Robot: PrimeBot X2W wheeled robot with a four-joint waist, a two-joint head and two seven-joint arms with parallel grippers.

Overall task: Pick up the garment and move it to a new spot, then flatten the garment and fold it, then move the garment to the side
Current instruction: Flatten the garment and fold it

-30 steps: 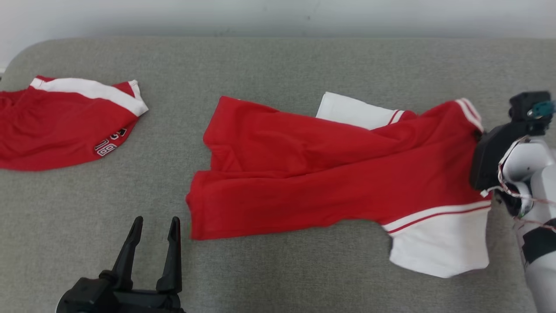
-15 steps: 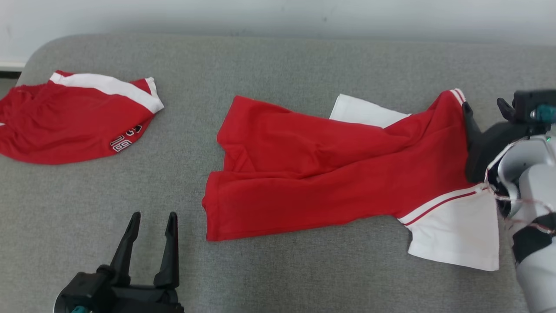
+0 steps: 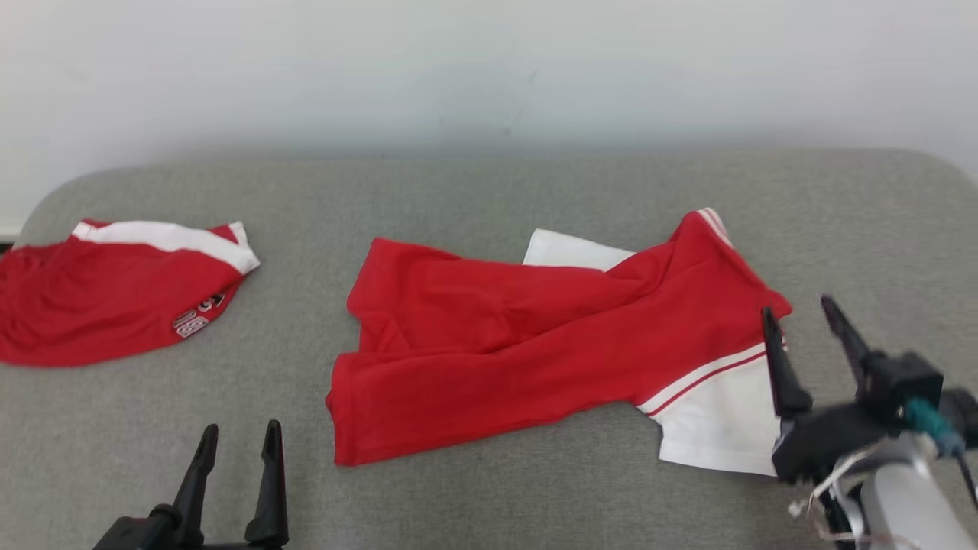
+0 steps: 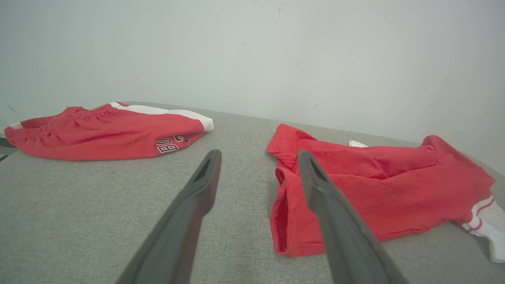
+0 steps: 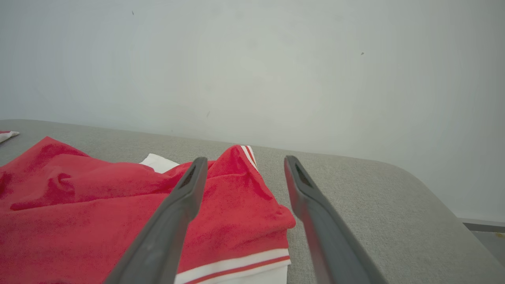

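The garment (image 3: 535, 344), a red shirt with white sleeves and red stripes, lies rumpled and partly folded on the grey couch cushion (image 3: 489, 191). It also appears in the left wrist view (image 4: 375, 185) and the right wrist view (image 5: 118, 209). My right gripper (image 3: 798, 313) hovers open at the garment's right edge, with nothing between its fingers (image 5: 185, 197). My left gripper (image 3: 238, 431) stands open near the front edge, left of the garment, and holds nothing; its fingers (image 4: 205, 177) point past the garment's left hem.
A second red piece of clothing (image 3: 114, 298) with a white band and printed numbers lies at the far left (image 4: 106, 132). A pale wall (image 3: 489, 69) rises behind the cushion. The cushion's right end (image 5: 434, 221) drops off to the floor.
My right gripper let go of the garment's right edge, opened and pulled back toward me. The fabric dropped flat. The head camera tilted up, shifting the whole picture.
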